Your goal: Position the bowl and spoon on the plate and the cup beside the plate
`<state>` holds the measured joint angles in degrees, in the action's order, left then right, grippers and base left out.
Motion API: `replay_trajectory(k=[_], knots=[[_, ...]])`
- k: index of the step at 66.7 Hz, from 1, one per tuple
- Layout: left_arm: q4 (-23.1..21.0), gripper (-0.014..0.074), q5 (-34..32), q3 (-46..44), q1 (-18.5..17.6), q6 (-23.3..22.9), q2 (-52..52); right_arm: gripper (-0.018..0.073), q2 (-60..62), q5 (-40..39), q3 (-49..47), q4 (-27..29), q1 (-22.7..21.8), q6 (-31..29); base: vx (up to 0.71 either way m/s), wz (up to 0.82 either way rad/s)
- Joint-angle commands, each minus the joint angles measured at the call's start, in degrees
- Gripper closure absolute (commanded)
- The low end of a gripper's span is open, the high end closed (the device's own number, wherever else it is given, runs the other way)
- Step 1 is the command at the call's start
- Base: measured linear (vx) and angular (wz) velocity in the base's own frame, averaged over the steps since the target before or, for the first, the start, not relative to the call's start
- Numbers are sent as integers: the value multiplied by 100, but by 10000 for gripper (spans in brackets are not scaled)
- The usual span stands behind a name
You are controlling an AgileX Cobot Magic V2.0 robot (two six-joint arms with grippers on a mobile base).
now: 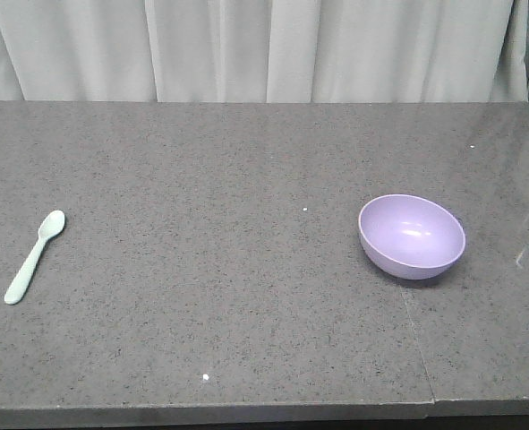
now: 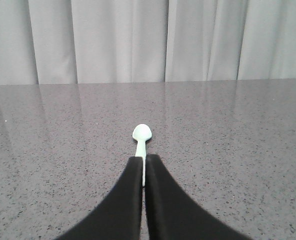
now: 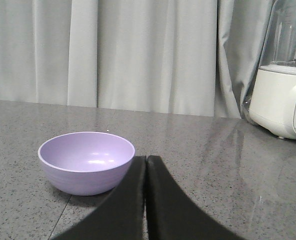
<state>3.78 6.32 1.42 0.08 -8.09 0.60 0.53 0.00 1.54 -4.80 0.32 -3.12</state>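
The mint-green spoon (image 1: 33,258) lies flat on the grey table at the left, head pointing away. A lavender bowl (image 1: 412,236) stands upright and empty at the right. Neither gripper shows in the front view. In the left wrist view my left gripper (image 2: 144,157) is shut, and the spoon (image 2: 142,134) lies on the table beyond its tips, its handle showing through the thin slit between them. My right gripper (image 3: 146,157) is shut with nothing in it; the bowl (image 3: 86,160) sits just ahead and left of its tips. Plate and cup are out of view.
A white blender base with a clear jar (image 3: 283,100) stands at the table's far right, by the curtain. A seam (image 1: 416,340) crosses the tabletop in front of the bowl. The table's front edge runs along the bottom of the front view.
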Motion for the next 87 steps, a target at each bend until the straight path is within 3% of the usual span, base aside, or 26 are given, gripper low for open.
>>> replay_trajectory(k=[1,87], knots=[[5,603,-399,176,-2,-59,-14,564,73,-441,96,-22,11,-33,0,0],[5,603,-399,176,-2,-59,-14,564,73,-441,96,-22,11,-33,0,0]])
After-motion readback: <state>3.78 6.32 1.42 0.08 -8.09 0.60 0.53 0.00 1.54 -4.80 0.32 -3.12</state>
